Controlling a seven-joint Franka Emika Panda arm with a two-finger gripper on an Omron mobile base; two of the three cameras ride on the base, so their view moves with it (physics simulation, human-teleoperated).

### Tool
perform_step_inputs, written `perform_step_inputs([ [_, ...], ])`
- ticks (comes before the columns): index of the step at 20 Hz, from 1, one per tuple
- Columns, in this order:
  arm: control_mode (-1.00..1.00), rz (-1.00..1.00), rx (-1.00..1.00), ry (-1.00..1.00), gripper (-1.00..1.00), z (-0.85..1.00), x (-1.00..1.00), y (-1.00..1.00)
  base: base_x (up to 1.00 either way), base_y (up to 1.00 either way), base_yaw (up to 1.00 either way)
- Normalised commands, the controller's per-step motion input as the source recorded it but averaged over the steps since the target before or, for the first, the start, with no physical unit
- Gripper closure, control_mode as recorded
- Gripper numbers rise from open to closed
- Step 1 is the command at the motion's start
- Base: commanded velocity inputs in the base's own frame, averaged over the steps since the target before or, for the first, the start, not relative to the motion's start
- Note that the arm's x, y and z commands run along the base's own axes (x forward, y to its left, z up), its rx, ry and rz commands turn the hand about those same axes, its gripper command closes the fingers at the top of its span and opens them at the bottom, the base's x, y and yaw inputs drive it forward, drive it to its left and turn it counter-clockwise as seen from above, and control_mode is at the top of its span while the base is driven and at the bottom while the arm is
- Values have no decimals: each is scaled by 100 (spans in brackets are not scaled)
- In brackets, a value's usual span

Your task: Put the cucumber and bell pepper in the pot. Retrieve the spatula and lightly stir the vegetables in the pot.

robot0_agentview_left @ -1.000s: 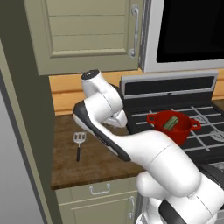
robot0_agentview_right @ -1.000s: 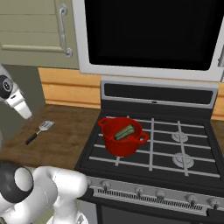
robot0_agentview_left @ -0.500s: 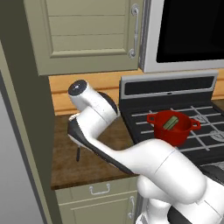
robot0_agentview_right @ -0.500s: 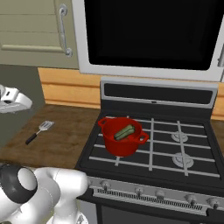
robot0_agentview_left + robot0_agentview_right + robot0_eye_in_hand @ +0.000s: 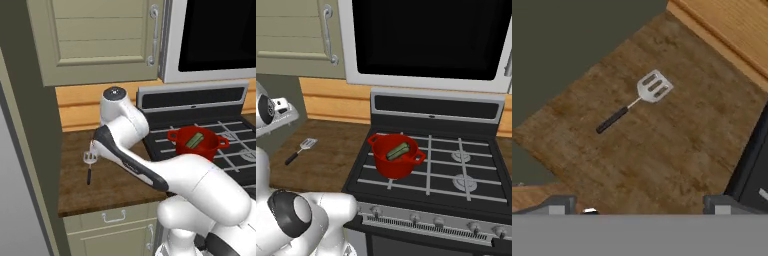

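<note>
Wood-grain counter (image 5: 662,145) beside a black gas stove (image 5: 456,165) sets the scene in a rendered kitchen, with pale green cabinets (image 5: 100,40) above and a microwave (image 5: 426,40) over the burners. From the hand view, the claw (image 5: 639,207) hangs well above the counter with its two dark fingertips (image 5: 559,205) spread as wide apart as they go, nothing between them and nothing in their hold. Below and ahead of it lies the spatula (image 5: 637,100), flat on the bare wood, its slotted silver head toward the wooden backsplash (image 5: 727,25) and its thin black handle pointing away toward the counter's front edge. In the left base view the spatula (image 5: 90,162) shows just beside the white arm (image 5: 125,135), which bends over the counter left of the stove. In the right base view it rests near the counter's left end (image 5: 301,150), well apart from the red pot (image 5: 396,157). That pot stands on the stove's front left burner, two loop handles at its sides, with the cucumber (image 5: 398,150) lying tilted inside it. The left base view shows the same dark green piece (image 5: 194,140) resting in the pot (image 5: 197,145). Whether the pepper is in there too cannot be told from these angles.
</note>
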Motion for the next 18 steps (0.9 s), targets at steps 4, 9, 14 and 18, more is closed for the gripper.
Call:
perform_step_inputs([
  [4,-100,75,-29,33,-100,0,4,0,0,0,0],
  [9,-100,75,-39,30,-100,-9,6,0,0,0,0],
  [14,-100,87,-36,19,-100,-16,0,-1,0,0,0],
  [18,-100,92,-32,8,-100,-2,-1,0,0,0,0],
])
